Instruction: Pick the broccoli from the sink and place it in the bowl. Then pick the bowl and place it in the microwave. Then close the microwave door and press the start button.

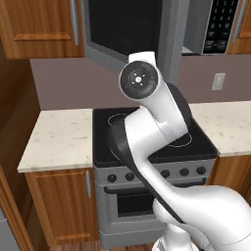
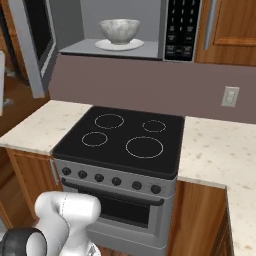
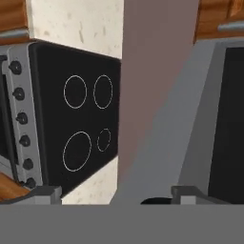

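Two steps look done, for the bowl (image 2: 119,30) sits inside the microwave (image 2: 125,30), so next the hand, whose grip I cannot tell, must swing the open microwave door (image 1: 130,29) shut.

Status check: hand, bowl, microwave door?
Hand's open/shut state unreadable, nothing seen in it. Bowl on white plate inside microwave. Microwave door swung open, start not yet possible. Stove below.
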